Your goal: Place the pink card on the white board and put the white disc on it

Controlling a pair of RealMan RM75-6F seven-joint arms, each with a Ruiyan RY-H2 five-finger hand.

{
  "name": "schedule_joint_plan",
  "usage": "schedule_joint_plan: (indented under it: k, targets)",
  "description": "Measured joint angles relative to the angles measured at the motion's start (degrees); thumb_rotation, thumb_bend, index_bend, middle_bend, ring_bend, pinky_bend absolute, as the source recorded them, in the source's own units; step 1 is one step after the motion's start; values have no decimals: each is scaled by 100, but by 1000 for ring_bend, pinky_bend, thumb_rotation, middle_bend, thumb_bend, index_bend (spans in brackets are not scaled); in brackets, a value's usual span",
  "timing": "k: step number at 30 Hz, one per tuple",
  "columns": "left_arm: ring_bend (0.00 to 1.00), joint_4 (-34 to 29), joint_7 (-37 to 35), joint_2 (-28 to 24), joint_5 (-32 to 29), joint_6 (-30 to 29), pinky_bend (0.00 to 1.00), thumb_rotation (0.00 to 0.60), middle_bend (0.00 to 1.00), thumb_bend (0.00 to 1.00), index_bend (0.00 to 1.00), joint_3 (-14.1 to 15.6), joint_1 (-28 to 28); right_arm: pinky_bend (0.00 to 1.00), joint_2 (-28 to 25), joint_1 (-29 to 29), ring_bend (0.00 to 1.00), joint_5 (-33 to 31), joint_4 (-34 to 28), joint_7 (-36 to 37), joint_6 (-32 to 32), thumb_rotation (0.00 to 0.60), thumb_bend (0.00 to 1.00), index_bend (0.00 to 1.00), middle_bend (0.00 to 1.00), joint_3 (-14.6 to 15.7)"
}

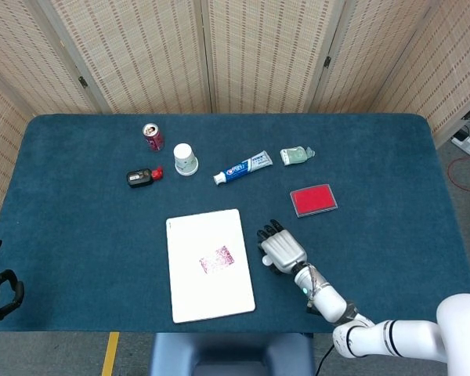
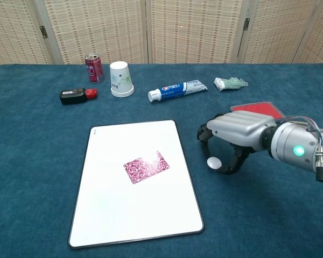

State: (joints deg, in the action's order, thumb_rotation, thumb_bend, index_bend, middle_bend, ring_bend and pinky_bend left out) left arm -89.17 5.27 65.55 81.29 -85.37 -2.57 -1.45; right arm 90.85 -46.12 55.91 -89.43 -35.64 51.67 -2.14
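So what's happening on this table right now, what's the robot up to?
The pink card already lies on the white board. The right hand is over the white disc, just right of the board, with its fingers curled around it; the disc looks pinched and possibly just off the cloth, though that is hard to confirm. The disc is not yet on the card. The left hand sits idle at the table's near left edge, holding nothing as far as can be seen.
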Motion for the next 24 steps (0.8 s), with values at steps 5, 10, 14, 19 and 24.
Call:
schedule_joint_plan:
  k: [5,10,14,19,24]
  targets:
    - [58,-55,14,-13,40,-37,0,600,47,155,111,-13,-10,55,25,-270,119,-137,-209,-348,-16,600,352,491,213,-197]
    - [58,-73,32,-31,74,-60,0,600,47,156,111,8,1,55,260,-641,119,-520,-257,-665,-89,600,352,491,213,-460]
    - [58,-47,-21,-50,41,-78,0,600,47,156,111,2,26,55,503,-985,119,-889,-188,-953,-160,600,352,491,213,-607]
    - [58,-7,-76,-51,34,-72,0,600,47,156,111,20,47,55,812,-1372,118,-1373,-13,-1302,-207,600,352,491,208,-682]
    - [58,23,-106,-35,45,-67,0,600,47,155,111,29,51,55,1037,-1638,109,-1709,202,-1467,-234,600,352,441,193,-675]
